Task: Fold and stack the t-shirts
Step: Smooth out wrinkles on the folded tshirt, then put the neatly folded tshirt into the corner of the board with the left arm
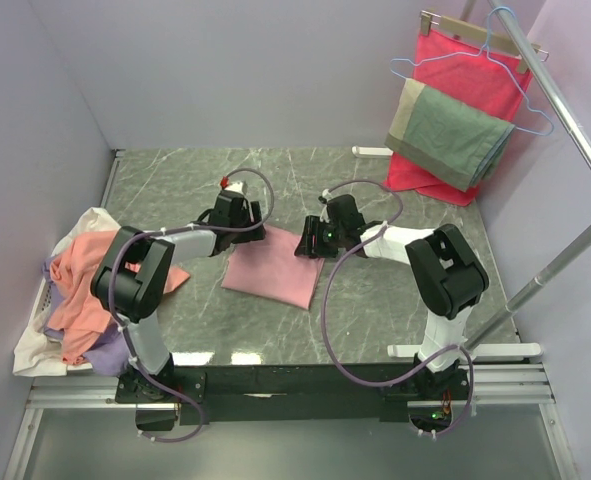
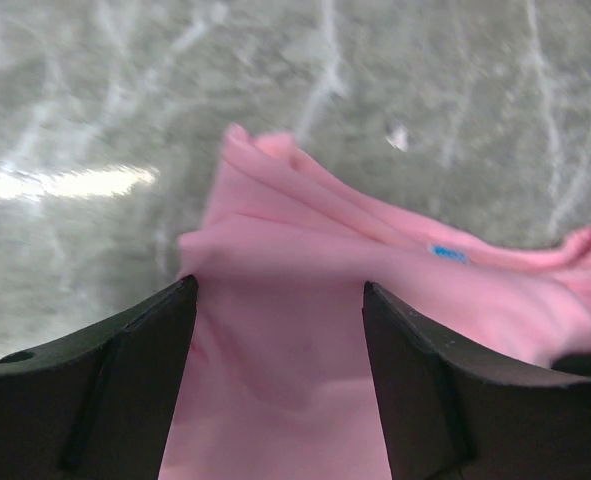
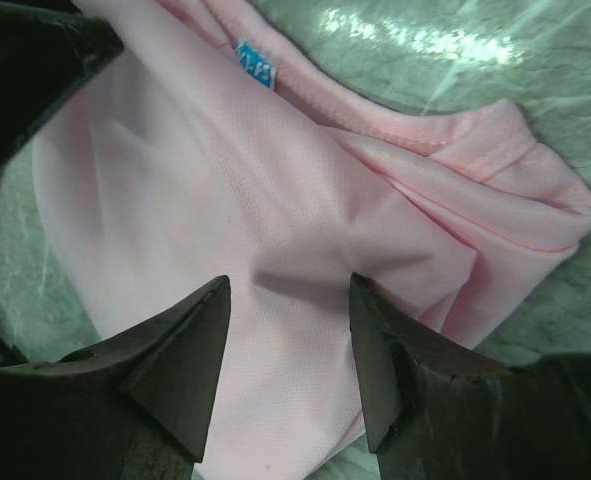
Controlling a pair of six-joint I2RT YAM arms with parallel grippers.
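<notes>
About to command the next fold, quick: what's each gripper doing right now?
Left gripper: open, jaws apart over the pink t-shirt.
Right gripper: open, jaws apart over the same shirt.

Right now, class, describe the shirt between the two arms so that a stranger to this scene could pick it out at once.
Start at the grey marbled table and go to its middle. There lies the light pink t-shirt, folded into a rough rectangle. Unlike the crumpled heap of shirts at the left edge, it lies alone and shows a small blue neck label.
</notes>
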